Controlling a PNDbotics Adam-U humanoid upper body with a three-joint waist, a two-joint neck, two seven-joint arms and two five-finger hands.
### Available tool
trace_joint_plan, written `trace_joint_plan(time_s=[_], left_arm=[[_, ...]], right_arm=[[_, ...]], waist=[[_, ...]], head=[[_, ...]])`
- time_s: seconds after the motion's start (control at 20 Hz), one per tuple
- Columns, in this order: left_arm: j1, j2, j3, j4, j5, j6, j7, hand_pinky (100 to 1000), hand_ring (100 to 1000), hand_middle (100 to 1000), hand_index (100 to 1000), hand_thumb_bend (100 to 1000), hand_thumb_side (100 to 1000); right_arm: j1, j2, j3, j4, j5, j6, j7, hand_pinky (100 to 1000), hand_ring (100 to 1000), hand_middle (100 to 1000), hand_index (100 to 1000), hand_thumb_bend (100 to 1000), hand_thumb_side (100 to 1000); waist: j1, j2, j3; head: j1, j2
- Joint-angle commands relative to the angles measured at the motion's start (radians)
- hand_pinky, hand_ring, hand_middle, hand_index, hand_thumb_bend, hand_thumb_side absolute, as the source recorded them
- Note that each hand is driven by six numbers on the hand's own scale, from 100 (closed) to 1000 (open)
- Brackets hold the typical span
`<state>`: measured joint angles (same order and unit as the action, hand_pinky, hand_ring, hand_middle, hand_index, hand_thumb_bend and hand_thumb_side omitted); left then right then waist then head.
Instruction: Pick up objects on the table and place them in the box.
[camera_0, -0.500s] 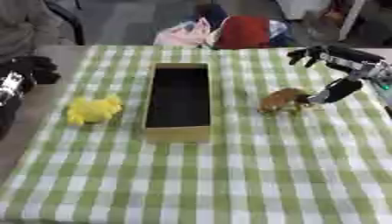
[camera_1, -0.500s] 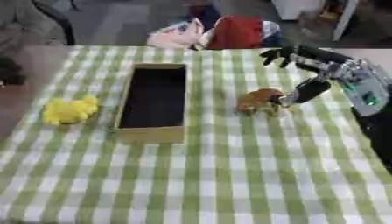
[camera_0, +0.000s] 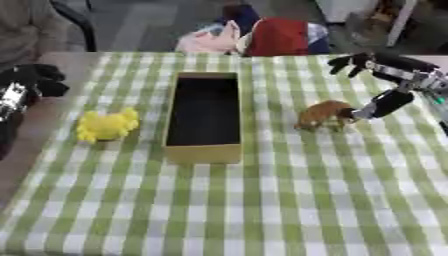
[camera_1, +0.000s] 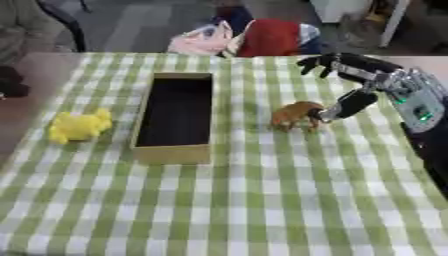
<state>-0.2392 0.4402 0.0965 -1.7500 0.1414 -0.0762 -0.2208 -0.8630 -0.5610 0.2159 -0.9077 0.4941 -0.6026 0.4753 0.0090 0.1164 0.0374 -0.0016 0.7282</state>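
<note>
Little has moved since the earlier frame: right hand (camera_1: 354, 85) is held where it was, beside the brown toy (camera_1: 295, 114), and toy, box (camera_0: 203, 150) and yellow toy (camera_0: 106, 125) lie as before. Thumb is set against the toy's right end; the other fingers are spread above and behind, not closed round it, so nothing is held yet. Whether the thumb actually touches can't be told for sure. Brown toy stands on the checked cloth (camera_0: 289, 200), right of the box and well apart from it; yellow toy lies left of the box, near it. Box is open w/ nothing seen inside.

Risks, as judged: w/ only the thumb at one end, the toy could be pushed or tipped toward the box instead of gripped, if the fingers are closed late. If pinched at the end only, it could be swung or dropped short of the box. Cloth could be dragged, and the box shifted w/ it.

Left hand (camera_0: 31, 82) is seen at the left edge, off the cloth; it is open, empty and still.
</note>
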Motion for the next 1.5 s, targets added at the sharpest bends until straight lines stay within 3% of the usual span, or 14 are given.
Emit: trace_joint_plan(time_s=[0.05,1.15,1.5], left_arm=[[-0.011,0.025,0.006,-0.010,0.004,-0.001,-0.003,764,688,659,756,163,785],[-0.014,0.021,-0.001,-0.010,0.004,-0.003,-0.012,765,688,660,757,163,786],[-0.014,0.020,-0.002,-0.010,0.005,-0.004,-0.013,765,689,660,757,161,786]], right_arm=[[-0.024,-0.013,-0.006,-0.007,0.020,-0.005,0.005,779,949,817,998,450,271],[-0.052,0.063,-0.063,0.173,0.241,-0.017,-0.040,778,940,797,968,460,336],[-0.051,0.064,-0.073,0.191,0.305,-0.012,-0.106,763,910,754,886,451,320]], waist=[[0.000,-0.015,0.001],[0.007,-0.012,0.021],[0.009,-0.013,0.023]], head=[[-0.004,-0.011],[-0.024,-0.009],[-0.026,-0.007]])
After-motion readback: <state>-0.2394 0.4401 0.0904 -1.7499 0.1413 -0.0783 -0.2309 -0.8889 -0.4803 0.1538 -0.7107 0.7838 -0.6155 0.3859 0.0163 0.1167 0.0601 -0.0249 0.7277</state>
